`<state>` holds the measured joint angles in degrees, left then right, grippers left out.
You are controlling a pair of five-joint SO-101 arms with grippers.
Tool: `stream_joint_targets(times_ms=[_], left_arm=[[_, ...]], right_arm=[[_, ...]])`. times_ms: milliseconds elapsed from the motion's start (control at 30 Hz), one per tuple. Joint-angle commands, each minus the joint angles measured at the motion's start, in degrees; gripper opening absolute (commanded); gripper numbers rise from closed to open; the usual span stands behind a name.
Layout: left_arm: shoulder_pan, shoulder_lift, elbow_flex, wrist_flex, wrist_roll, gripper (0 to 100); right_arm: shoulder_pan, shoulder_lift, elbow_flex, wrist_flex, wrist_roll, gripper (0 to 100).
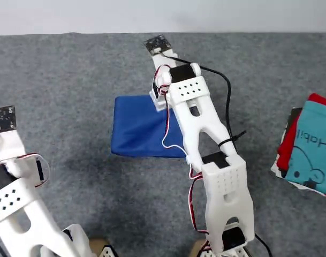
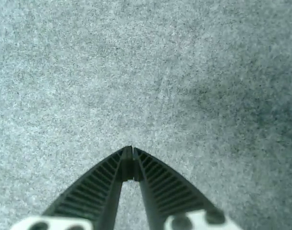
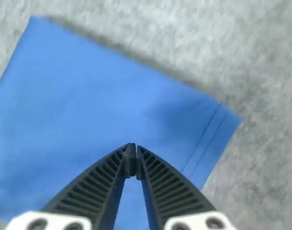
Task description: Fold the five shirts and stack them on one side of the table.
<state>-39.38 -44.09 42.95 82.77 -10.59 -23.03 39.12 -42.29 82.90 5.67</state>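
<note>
A blue shirt [image 1: 138, 131] lies folded into a rectangle on the grey table cover [image 1: 71, 69], near the middle. The right arm [image 1: 190, 96] stretches from the near edge over the shirt's right side. My right gripper [image 3: 131, 148] hangs just above the blue shirt [image 3: 88, 96] with its jaws shut and nothing between them. A hem seam runs near one corner of the cloth. My left gripper [image 2: 132, 149] is shut too, over bare grey cover, and the left arm [image 1: 13, 193] stands at the near left.
A stack of folded shirts [image 1: 312, 144] lies at the right edge, a teal one on top of red, white and dark ones. Open grey cover spreads left of the blue shirt and along the far side.
</note>
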Motion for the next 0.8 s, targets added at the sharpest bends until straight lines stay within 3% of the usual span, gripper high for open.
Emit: stream_joint_targets(times_ms=[0, 100, 300, 367, 767], left_arm=[[-0.1, -1.1, -0.2, -1.1, -0.5, 0], [-0.1, -1.1, -0.2, -1.1, -0.5, 0], [-0.1, -1.1, -0.2, -1.1, -0.5, 0], [-0.1, -1.1, -0.2, -1.1, -0.5, 0], [-0.1, -1.1, -0.2, -1.0, -0.5, 0]], right_arm=[[-1.3, -4.6, -2.5, 5.1, -3.0, 1.3], [-1.3, -4.0, -2.5, 8.0, -12.1, 7.7], [-1.1, -1.5, -2.5, 8.2, -23.5, 42.8], [-1.1, -0.1, -2.5, 6.8, -25.4, 49.0], [0.9, 8.5, -2.5, -1.0, -30.5, 48.3]])
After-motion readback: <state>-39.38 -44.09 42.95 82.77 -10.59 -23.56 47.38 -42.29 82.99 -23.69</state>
